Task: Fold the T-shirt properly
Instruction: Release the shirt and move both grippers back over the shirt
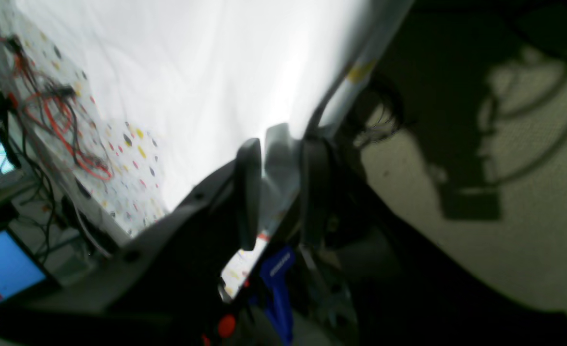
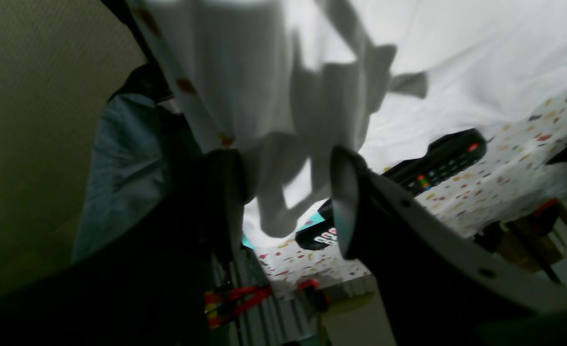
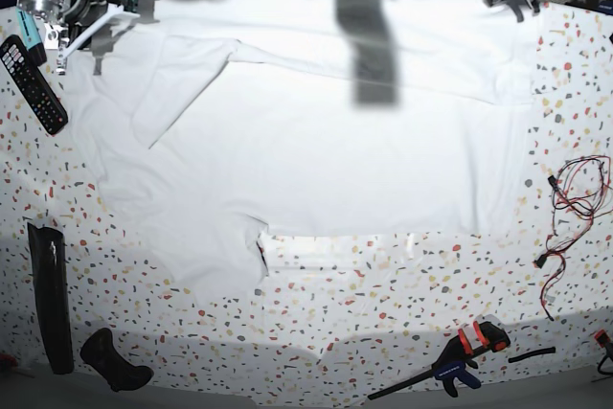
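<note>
The T-shirt [image 3: 316, 141] lay spread over the far half of the speckled table [image 3: 383, 332], its far edge at the table's far rim. It looked light, soft and limp, so it should be taken at corners or hems. The left gripper [image 1: 276, 192] was opening above the T-shirt at the far right corner. The right gripper [image 2: 288, 202] stood open above the cloth at the far left. No containers were visible.

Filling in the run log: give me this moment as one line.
T-shirt: spread flat, unfolded | left gripper: opening above T-shirt edge | right gripper: open above T-shirt edge | remote: beside right arm
</note>
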{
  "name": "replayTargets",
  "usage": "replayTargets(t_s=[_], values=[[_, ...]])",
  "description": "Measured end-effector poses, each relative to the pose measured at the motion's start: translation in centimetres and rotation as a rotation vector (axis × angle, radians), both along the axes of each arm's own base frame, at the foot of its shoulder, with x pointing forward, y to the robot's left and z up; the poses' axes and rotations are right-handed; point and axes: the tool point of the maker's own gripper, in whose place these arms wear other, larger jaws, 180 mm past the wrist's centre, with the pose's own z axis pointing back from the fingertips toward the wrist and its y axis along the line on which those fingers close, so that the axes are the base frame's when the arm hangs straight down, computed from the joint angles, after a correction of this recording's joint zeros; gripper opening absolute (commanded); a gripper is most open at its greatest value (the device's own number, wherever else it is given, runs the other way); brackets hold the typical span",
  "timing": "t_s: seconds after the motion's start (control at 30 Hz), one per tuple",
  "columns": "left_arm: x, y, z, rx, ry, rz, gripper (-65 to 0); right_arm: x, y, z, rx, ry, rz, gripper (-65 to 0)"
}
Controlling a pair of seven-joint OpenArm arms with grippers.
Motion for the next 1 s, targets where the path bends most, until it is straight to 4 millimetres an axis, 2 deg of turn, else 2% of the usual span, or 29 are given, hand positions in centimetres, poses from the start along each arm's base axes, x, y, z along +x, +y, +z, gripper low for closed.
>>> replayTargets(t_s=[0.13,0.3,0.43,0.63,0.73,0.87,1.0], values=[[-0.6,0.0,-0.1,0.000,0.012,0.000,-50.8,-1.6,1.2,-0.3,0.048,0.095,0.000,-36.4],[-3.4,-0.3,-0.4,-0.002,0.089,-0.015,-50.8,-2.1,4.2,0.7,0.140,0.118,0.026,-36.4],[-4.0,1.3,1.2,0.115,0.044,-0.002,-50.8,-2.4,6.1,1.4,0.199,0.129,0.055,-36.4],[-1.0,1.4,4.7,0.139,-0.162,0.018,-50.8,-1.5,7.4,1.7,0.253,0.074,0.068,-36.4],[1.3,1.2,6.7,0.113,-0.289,0.056,-50.8,-0.4,7.8,1.9,0.265,0.036,0.055,-36.4],[4.2,0.7,8.5,0.074,-0.400,0.057,-50.8,2.2,9.4,2.4,0.337,-0.061,0.010,-36.4],[6.2,-0.2,8.7,-0.012,-0.432,0.071,-50.8,6.7,10.4,4.1,0.412,-0.271,-0.102,-36.4]])
